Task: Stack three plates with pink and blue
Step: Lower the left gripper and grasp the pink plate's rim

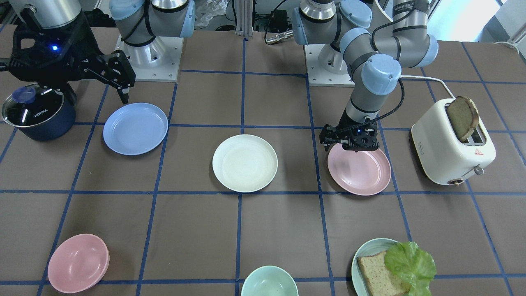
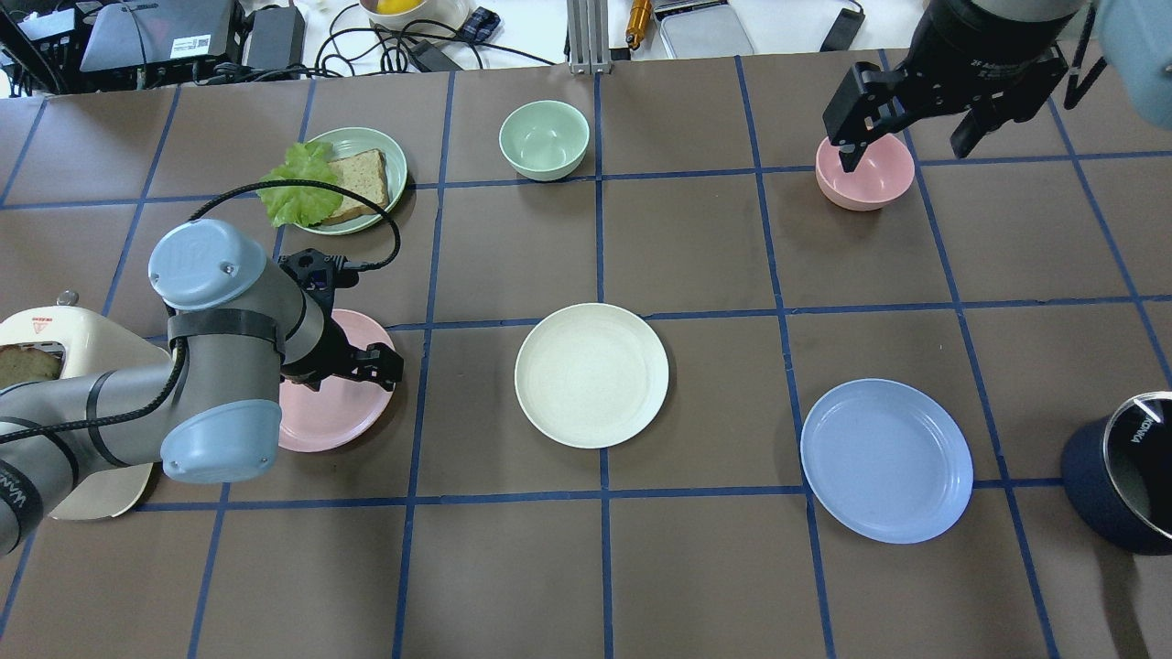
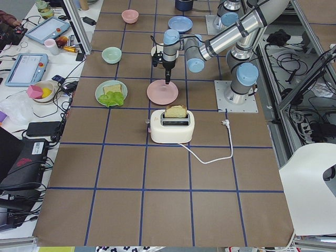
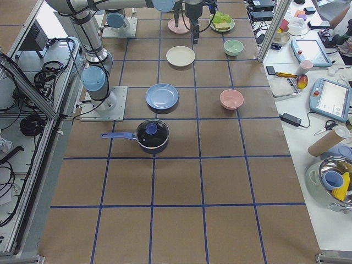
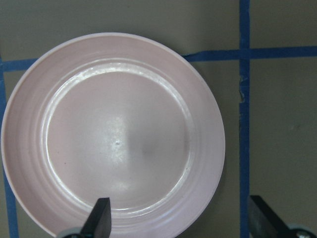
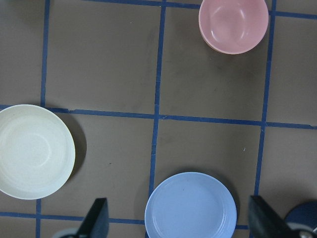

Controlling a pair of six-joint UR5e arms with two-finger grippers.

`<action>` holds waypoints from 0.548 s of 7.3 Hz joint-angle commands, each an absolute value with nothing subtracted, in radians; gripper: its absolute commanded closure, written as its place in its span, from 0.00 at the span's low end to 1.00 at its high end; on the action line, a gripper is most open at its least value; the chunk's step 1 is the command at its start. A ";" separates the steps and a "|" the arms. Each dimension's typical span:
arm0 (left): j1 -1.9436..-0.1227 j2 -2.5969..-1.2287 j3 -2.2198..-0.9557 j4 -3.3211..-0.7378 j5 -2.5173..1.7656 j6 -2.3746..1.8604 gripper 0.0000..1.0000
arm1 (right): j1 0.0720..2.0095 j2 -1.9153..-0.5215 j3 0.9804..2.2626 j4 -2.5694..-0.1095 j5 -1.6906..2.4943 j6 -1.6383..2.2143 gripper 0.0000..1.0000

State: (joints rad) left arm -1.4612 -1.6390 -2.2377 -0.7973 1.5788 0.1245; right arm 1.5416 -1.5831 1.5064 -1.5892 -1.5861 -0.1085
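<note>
The pale pink plate [image 1: 363,174] lies on the table by the toaster and fills the left wrist view [image 5: 114,134]. My left gripper [image 1: 349,143] is open just above its robot-side edge: one finger [image 5: 100,220] is over the plate, the other is outside the rim. The cream-white plate [image 1: 245,163] lies in the table's middle. The light blue plate [image 1: 135,128] lies further along, below my right gripper [image 1: 117,82]. That gripper is open, empty and held high; its wrist view shows the blue plate [image 6: 190,208] and the white plate [image 6: 32,151].
A white toaster [image 1: 452,148] with bread stands beside the pink plate. A dark lidded pot [image 1: 37,115] stands near the blue plate. A pink bowl [image 1: 78,263], a mint bowl [image 1: 269,281] and a teal plate [image 1: 365,257] with bread and lettuce line the operators' side.
</note>
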 commanded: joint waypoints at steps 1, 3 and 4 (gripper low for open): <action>-1.496 -1.684 -2.243 -0.760 1.586 0.041 0.04 | 1.542 -1.583 1.506 -1.589 -1.586 -0.109 0.00; -1.497 -1.724 -2.247 -0.742 1.586 0.044 0.04 | 1.542 -1.583 1.506 -1.589 -1.586 -0.109 0.00; -1.499 -1.742 -2.249 -0.723 1.586 0.041 0.04 | 1.542 -1.583 1.506 -1.589 -1.586 -0.109 0.00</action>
State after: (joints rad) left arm -1.4965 -1.7193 -2.2463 -0.7408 1.5860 0.0443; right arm 1.5416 -1.5830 1.5064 -1.5892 -1.5861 -0.1089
